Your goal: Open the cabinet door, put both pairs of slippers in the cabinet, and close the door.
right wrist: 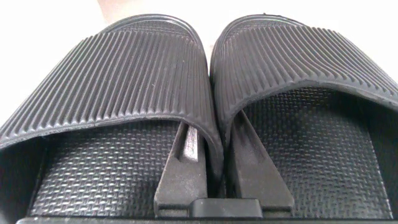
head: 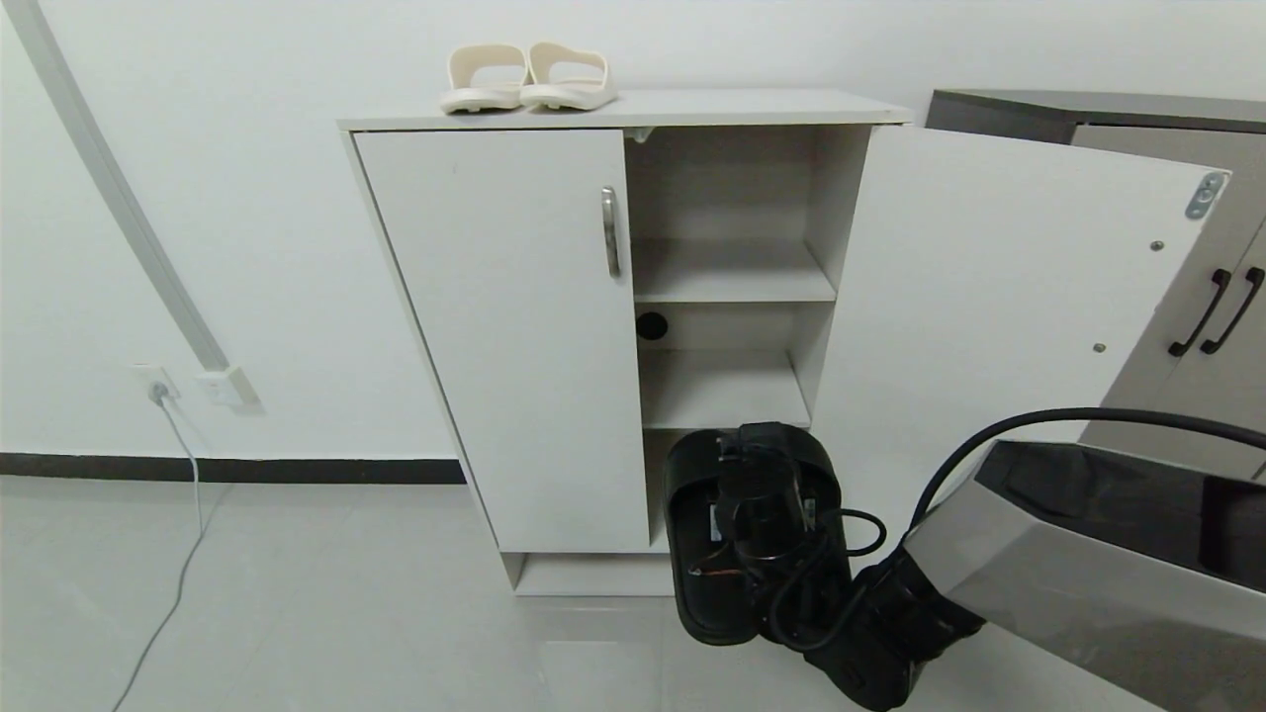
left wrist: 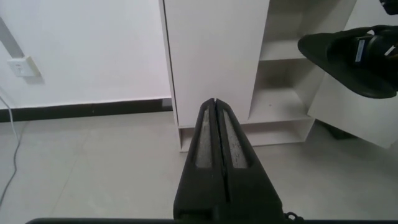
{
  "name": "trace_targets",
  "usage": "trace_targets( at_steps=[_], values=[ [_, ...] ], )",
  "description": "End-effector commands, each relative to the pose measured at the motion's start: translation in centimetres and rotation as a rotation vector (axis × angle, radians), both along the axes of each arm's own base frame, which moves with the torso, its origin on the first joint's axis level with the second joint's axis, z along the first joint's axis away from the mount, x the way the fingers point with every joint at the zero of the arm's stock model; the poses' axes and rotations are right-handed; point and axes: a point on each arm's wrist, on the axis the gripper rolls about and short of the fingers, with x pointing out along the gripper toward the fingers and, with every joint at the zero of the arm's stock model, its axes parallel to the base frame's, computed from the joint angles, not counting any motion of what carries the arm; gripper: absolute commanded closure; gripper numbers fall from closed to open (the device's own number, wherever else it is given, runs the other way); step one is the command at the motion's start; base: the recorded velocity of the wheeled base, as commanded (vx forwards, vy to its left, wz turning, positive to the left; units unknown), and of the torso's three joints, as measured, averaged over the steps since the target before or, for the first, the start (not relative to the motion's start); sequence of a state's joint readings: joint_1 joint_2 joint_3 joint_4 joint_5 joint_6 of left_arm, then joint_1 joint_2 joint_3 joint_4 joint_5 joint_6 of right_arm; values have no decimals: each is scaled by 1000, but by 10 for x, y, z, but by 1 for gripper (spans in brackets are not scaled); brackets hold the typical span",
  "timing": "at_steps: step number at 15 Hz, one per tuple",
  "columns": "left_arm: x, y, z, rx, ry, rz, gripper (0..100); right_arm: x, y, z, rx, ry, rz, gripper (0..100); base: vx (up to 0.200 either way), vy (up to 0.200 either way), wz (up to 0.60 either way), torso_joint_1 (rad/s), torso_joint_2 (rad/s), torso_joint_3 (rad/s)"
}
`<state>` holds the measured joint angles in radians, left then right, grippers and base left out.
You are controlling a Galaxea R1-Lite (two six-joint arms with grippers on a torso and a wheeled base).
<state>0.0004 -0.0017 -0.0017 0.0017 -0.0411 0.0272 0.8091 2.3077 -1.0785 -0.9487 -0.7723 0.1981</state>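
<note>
Clamping black slippers [head: 694,534] in right jaws, cabinet [head: 504,336] open (cream pair [head: 572,69] on top), left jaws closed.

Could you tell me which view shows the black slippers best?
Right wrist view: both black slippers close up, right gripper pinching their inner straps. Head view: partly covered by the gripper. Left wrist view: a side glimpse.

This looks like a plain room of a home, perhaps an entrance. A white shoe cabinet [head: 495,346] with cream slippers [head: 529,77] on top stands against a bare white wall [head: 247,198] on grey floor tiles [head: 297,613]. A wall socket [head: 153,381] is at the lower left and a grey cupboard [head: 1167,138] at the upper right.
</note>
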Motion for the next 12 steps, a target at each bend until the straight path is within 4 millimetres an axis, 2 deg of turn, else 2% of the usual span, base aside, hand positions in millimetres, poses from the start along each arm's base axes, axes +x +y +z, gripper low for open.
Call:
trace_targets(
  at_steps=[1, 9, 12],
  values=[
    [0, 0, 0, 0, 2, 1, 100, 1, 0, -4, -6, 5, -1, 100, 0, 0, 0, 2, -2, -183],
    [0, 0, 0, 0, 2, 1, 100, 10, -2, -12, 5, -6, -17, 100, 0, 0, 0, 7, 4, -192],
    [0, 0, 0, 0, 2, 2, 100, 18, -1, -24, -2, -36, -25, 100, 0, 0, 0, 2, 2, -193]
  ],
)
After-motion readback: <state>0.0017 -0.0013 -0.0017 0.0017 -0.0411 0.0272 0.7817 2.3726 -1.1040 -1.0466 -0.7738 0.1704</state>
